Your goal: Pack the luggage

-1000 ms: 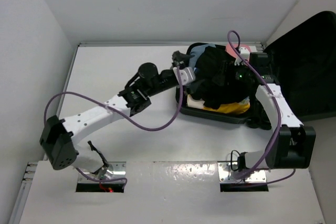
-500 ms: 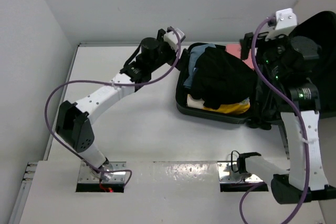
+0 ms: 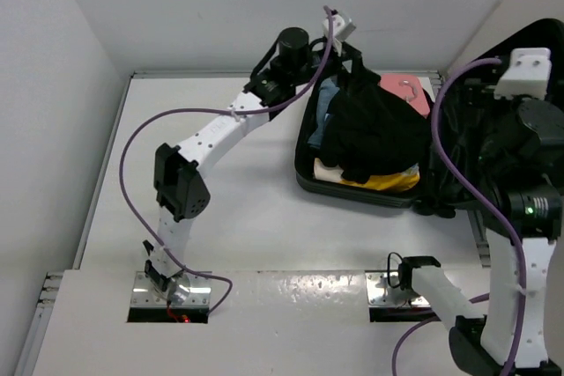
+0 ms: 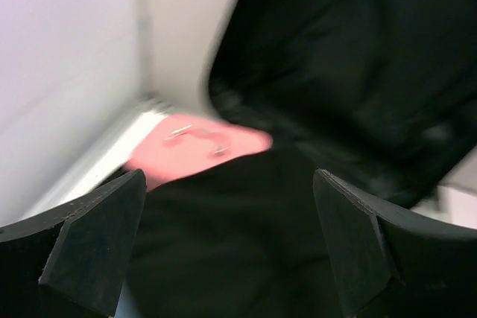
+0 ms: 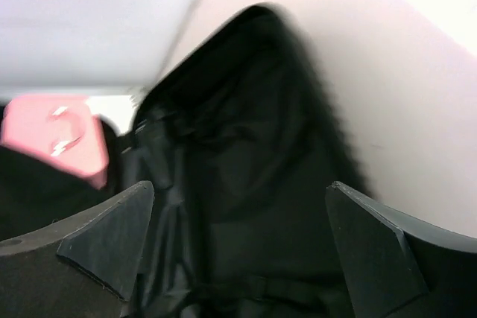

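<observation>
One open luggage (image 3: 370, 195) lay at the far right of the table (image 3: 220, 217), piled with a black garment (image 3: 370, 129). Left wrist view: the left pincer (image 4: 227, 214) gaped empty, facing a pink case (image 4: 197, 150). Right wrist view: the right pincer (image 5: 238, 229) stood open, empty, facing the luggage's dark lining (image 5: 246, 161).

Bright, even light; blurred wrist views.

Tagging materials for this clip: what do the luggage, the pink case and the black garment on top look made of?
Luggage: rigid-looking black shell, likely plastic; creased lid lining, likely fabric. Pink case: smooth, probably plastic. Black garment: soft matte cloth, rumpled.
</observation>
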